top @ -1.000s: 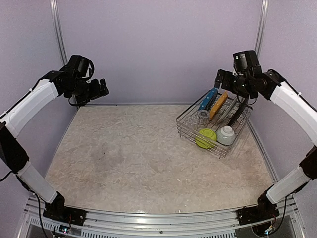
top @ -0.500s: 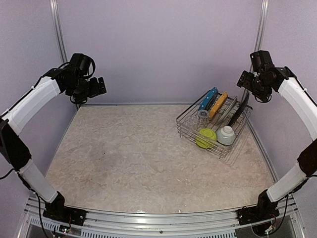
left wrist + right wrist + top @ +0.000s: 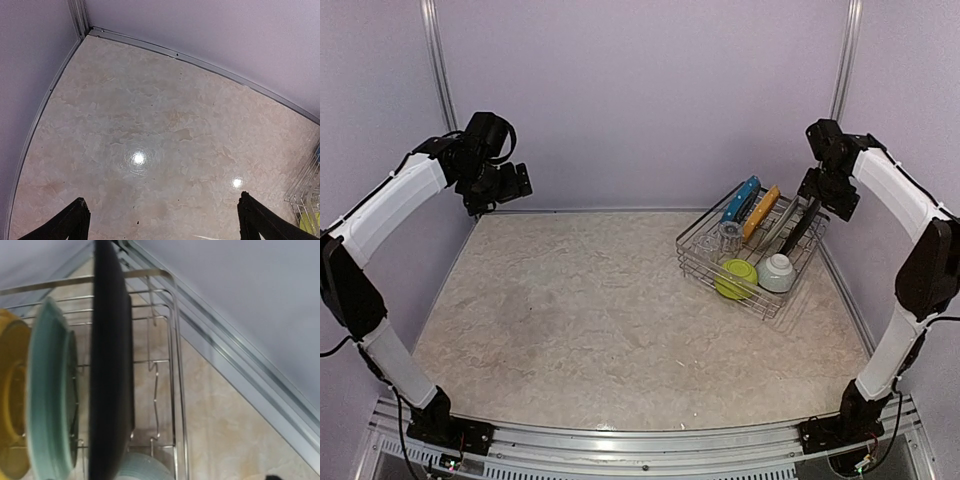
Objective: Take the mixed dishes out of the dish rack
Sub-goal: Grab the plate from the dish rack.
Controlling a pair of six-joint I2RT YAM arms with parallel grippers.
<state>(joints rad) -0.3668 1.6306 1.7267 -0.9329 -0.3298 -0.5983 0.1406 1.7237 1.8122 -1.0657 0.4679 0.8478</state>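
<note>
My right pincer (image 3: pixel 823 198) has swung over the rack's (image 3: pixel 705 270) black plate (image 3: pixel 110 365), likely my first pick; it is still spread. My left pincer (image 3: pixel 161 200) stays spread.

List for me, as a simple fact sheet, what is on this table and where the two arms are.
Rack: wire dish rack, far right of the table
Standing plates: blue plate, yellow plate, teal plate, black plate
Bowls: lime-green bowl and pale bowl, at the rack's near end
Glass: clear glass beside the blue plate
Left gripper: open, empty, high over the far left corner
Right gripper: by the black plate's top; still open
</note>
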